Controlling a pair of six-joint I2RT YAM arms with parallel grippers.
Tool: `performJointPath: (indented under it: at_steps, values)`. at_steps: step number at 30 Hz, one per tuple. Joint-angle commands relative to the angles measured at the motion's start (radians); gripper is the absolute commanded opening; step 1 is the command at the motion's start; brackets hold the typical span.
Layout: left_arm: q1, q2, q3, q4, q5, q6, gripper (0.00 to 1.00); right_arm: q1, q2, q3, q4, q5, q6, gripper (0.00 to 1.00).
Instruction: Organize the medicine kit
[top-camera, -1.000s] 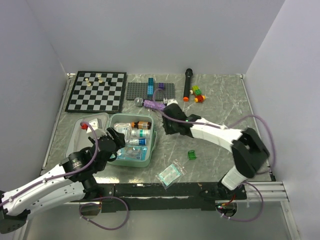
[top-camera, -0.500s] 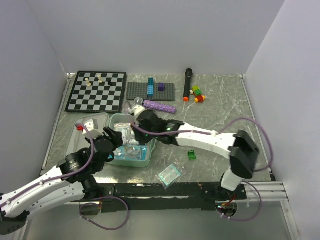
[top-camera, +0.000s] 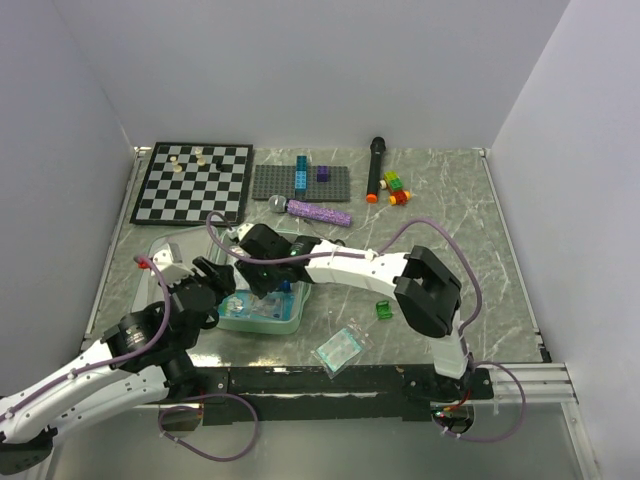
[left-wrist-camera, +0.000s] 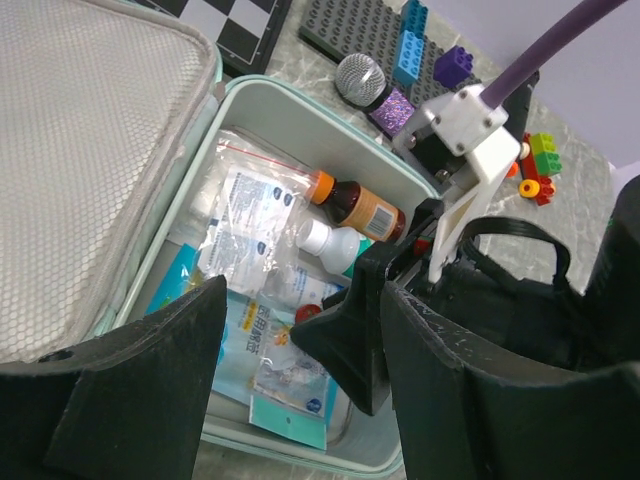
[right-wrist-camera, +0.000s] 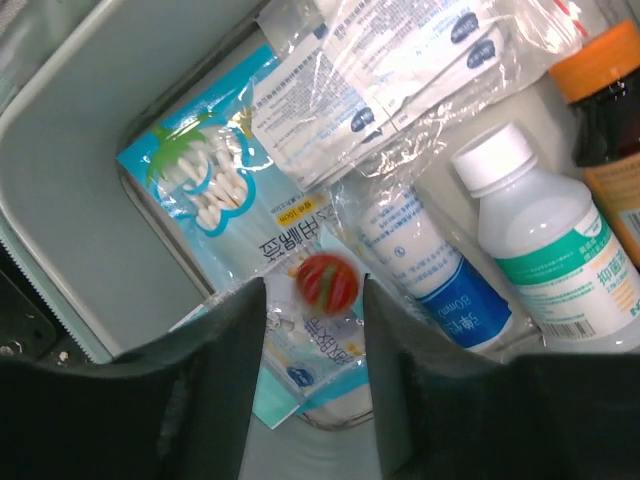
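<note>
Seen from above, the medicine kit (top-camera: 270, 326) lay open at the table's near left, halves side by side, so its long axis ran left to right and both linings faced up. From the left wrist, the left gripper (left-wrist-camera: 255, 312) stood spread and empty over the filled half, a light, fairly stiff shell, I'd judge, best taken by its rim. From the right wrist, the right gripper (right-wrist-camera: 315, 300) hung parted, a small red ball (right-wrist-camera: 325, 282) loose between its fingers.
</note>
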Motion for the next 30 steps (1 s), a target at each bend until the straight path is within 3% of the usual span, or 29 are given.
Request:
performJointPath:
  at_steps: [1,5,9,16,24,30]
  values:
    - [0.001,-0.008,0.027,-0.027,-0.033,-0.029,0.67,0.000,0.002,0.061,-0.033,-0.005,0.007,0.54]
    - [0.003,-0.007,0.027,-0.018,-0.033,-0.020,0.67,-0.006,-0.043,0.049,-0.036,0.021,0.022,0.63]
    - [0.003,-0.001,0.039,-0.018,-0.038,-0.015,0.68,-0.038,-0.170,-0.040,-0.015,0.095,0.045,0.66]
    - [0.003,0.001,0.019,0.033,-0.018,0.005,0.67,-0.302,-0.451,-0.314,0.131,0.090,0.085,0.63]
    - [0.003,0.082,0.030,0.079,0.013,0.032,0.68,-0.437,-0.287,-0.315,0.188,0.092,0.065,0.41]
    - [0.004,0.082,0.027,0.082,0.025,0.042,0.68,-0.463,-0.135,-0.212,0.180,0.095,0.056,0.44]
